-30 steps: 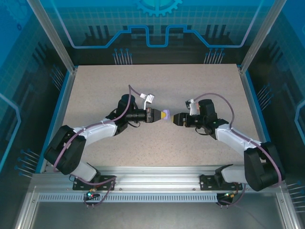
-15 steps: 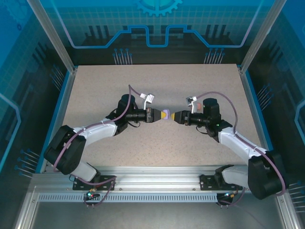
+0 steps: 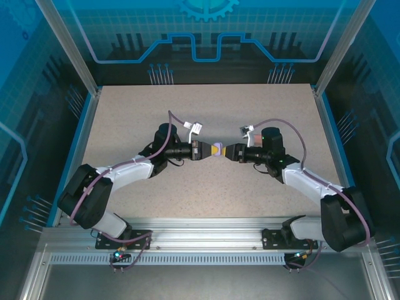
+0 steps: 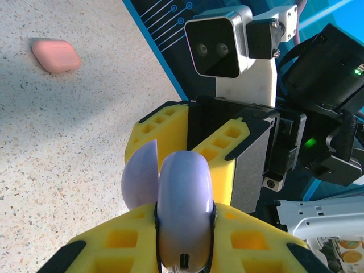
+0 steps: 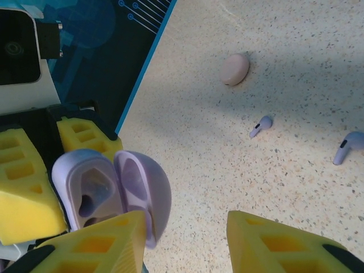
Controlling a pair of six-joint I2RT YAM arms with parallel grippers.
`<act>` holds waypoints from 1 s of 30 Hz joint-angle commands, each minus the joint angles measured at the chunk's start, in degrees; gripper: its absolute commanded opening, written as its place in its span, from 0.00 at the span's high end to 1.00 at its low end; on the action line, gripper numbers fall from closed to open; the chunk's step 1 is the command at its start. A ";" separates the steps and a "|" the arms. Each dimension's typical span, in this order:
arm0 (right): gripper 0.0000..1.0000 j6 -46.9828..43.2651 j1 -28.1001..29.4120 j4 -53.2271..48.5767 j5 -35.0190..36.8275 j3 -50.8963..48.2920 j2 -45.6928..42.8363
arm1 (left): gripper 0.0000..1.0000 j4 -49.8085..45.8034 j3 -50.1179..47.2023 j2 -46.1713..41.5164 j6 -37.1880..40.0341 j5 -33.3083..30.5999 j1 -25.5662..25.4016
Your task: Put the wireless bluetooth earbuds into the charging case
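Note:
My left gripper (image 4: 185, 227) is shut on a purple charging case (image 4: 183, 205), held above the table with its lid (image 4: 139, 176) swung open. In the top view the left gripper (image 3: 211, 150) and the right gripper (image 3: 230, 152) meet at the case (image 3: 217, 149) in mid-table. My right gripper (image 5: 187, 233) is open, and its left finger (image 5: 96, 242) sits against the open lid (image 5: 142, 193). The case's empty sockets (image 5: 91, 190) face the right wrist camera. Two purple earbuds (image 5: 261, 125) (image 5: 348, 147) lie on the table beyond.
A pink case (image 4: 55, 55) lies shut on the speckled table (image 4: 68, 142) off to the right. A pale pink rounded case (image 5: 235, 69) rests farther back. The table's blue edges run along its left and right sides.
My right gripper has moved in closer to the purple case and its jaws have narrowed. The left gripper has kept still with the case in it.

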 commanded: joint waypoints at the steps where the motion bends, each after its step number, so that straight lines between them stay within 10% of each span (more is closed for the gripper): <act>1: 0.59 0.56 1.12 1.78 0.06 2.08 1.19 | 1.00 2.21 1.49 -1.21 -0.11 1.31 0.25; 30: 0.68 -0.59 1.91 3.36 -1.54 -0.61 1.74 | 1.00 2.21 2.38 -1.21 -0.11 -0.04 0.53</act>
